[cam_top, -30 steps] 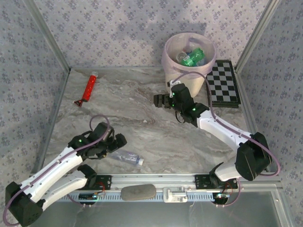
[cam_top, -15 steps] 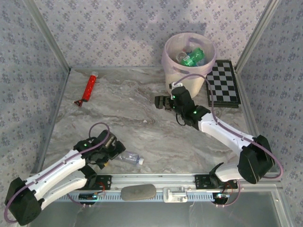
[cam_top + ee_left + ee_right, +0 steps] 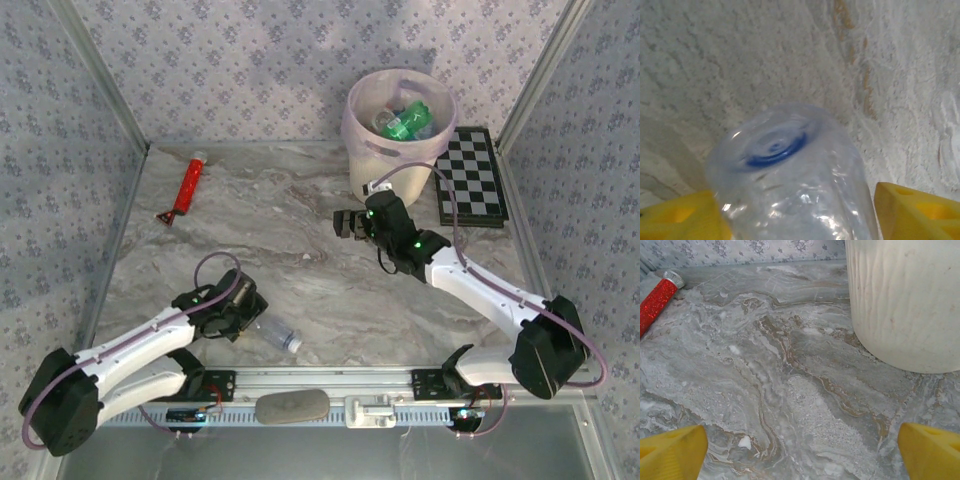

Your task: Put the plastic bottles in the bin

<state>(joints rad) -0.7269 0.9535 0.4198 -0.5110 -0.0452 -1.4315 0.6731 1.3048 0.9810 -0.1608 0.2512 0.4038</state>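
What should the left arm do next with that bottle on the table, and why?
Probably close the left gripper firmly on the clear bottle: it lies on the table between the yellow fingers, but a firm grip isn't evident yet.

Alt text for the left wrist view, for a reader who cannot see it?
A clear plastic bottle sits between the left end effector's yellow fingers, its blue-ringed end pointing away. Grey marbled tabletop lies beyond; whether the fingers press on the bottle is unclear.
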